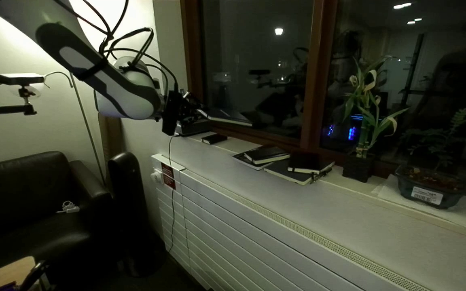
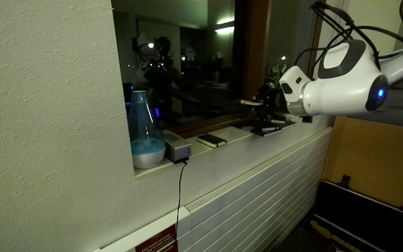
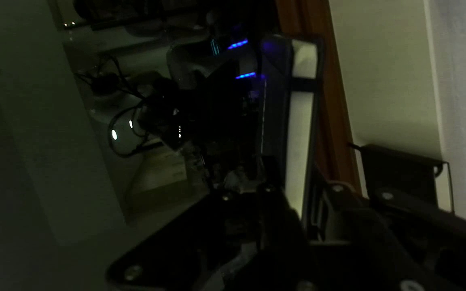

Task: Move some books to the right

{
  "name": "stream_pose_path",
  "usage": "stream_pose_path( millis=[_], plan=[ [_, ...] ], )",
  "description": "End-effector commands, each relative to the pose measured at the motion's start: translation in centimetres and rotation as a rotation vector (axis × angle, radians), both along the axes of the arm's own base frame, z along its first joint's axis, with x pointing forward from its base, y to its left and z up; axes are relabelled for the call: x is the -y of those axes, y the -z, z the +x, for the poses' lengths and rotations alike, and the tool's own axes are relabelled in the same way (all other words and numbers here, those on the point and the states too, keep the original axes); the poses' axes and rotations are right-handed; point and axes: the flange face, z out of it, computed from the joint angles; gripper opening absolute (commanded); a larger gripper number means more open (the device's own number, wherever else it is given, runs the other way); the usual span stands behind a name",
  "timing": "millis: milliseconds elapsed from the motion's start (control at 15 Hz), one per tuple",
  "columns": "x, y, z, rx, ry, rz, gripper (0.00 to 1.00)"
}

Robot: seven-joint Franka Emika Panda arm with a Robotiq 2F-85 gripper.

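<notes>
My gripper is raised above the window sill near the window. In the wrist view the gripper is shut on a dark book with pale page edges and a dark strap. The held book also shows in an exterior view, roughly level above the sill. A small black book lies alone on the sill; it shows as a dark notebook and in the wrist view. Several other dark books lie overlapping on the sill, among them a top book and a strapped book.
A bamboo plant and a low plant pot stand beyond the book pile. A blue translucent humidifier and a grey box with a cable stand at the sill's other end. Window glass is close behind the gripper.
</notes>
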Motion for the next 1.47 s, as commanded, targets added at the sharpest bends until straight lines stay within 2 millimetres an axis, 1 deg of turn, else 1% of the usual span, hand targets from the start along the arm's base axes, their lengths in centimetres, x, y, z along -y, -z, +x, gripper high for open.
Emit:
stream_pose_path(
  millis=[0, 533, 867, 1067, 1200, 1400],
  plan=[
    [-0.9, -1.7, -2.0, 0.002, -0.073, 0.020, 0.05],
    [-3.9, -2.0, -3.5, -0.041, -0.216, 0.030, 0.05],
    [-6.0, -2.1, -3.6, -0.046, -0.298, 0.016, 0.05],
    [-7.1, -2.3, -2.7, -0.027, -0.328, -0.006, 0.05],
    [-7.6, -1.9, -1.6, -0.023, -0.328, -0.016, 0.05],
    [-7.6, -0.5, 0.4, -0.029, -0.319, -0.026, 0.05]
  ],
)
